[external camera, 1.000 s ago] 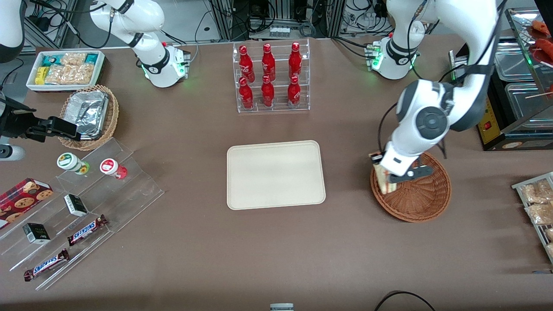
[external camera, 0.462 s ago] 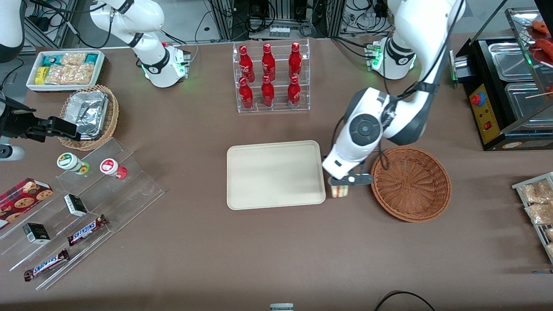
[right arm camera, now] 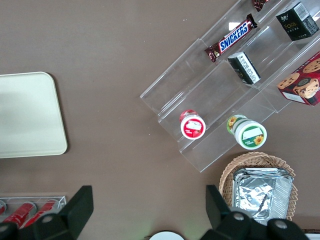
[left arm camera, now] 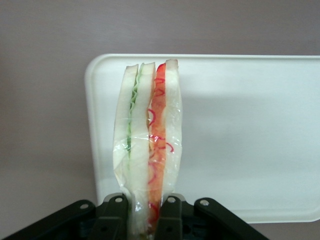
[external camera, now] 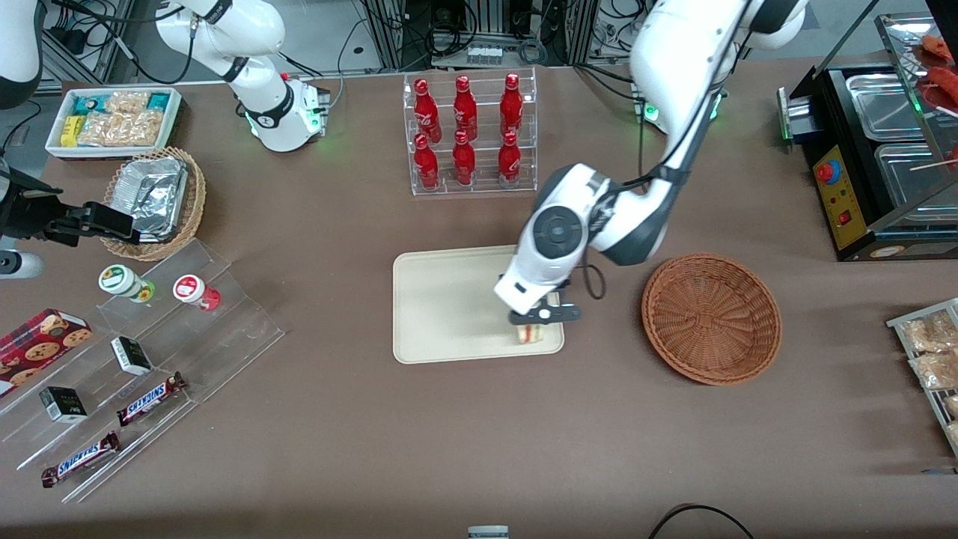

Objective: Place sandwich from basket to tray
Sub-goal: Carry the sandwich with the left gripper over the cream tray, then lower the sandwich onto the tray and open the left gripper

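Sandwich [left arm camera: 147, 145] is pinched between my fingers [left arm camera: 114, 215], pads pressed on both bread faces, filling edge (green, orange, red) facing the wrist camera. My gripper [external camera: 543, 317] hangs over the tray [external camera: 449, 299], at the corner nearest the front camera on the working arm's side, with the sandwich's lower end [external camera: 532, 334] poking out under it. Can't tell whether it touches the tray surface. Basket [external camera: 711, 318] sits beside the tray, toward the working arm's end.
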Robot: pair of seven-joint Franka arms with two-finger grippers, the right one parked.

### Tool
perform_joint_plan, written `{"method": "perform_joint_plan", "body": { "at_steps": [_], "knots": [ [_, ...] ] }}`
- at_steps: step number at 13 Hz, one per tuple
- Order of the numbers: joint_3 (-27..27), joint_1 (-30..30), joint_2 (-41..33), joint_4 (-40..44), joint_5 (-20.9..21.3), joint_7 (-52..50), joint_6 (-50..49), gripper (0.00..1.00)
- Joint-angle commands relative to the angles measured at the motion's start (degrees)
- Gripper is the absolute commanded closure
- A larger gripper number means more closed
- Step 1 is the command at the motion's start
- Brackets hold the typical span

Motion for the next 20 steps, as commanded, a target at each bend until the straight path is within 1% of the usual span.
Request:
{"method": "perform_joint_plan", "body": {
  "at_steps": [1, 2, 5, 7, 8, 10, 16, 20],
  "knots": [
    [0.8, -2.3, 4.3, 5.6, -0.4, -3.3, -0.6, 1.0],
    [0.7, -2.3, 4.8, 6.4, -0.4, -4.0, 0.1, 1.0],
    [0.6, -5.2, 6.9, 7.2, -0.3, -4.7, 1.0, 1.0],
    [0.6, -6.4, 8.2, 7.8, 0.8, -6.5, 1.6, 1.0],
    [0.6, -6.6, 8.7, 8.0, 2.2, -7.4, 1.6, 1.0],
    [0.6, -6.6, 9.2, 8.0, 3.2, -7.8, 1.6, 1.0],
    [0.7, -6.5, 9.5, 8.0, 3.3, -8.2, 1.8, 1.0],
    [0.7, -6.6, 10.2, 8.1, 3.4, -11.0, 2.8, 1.0]
  ]
}}
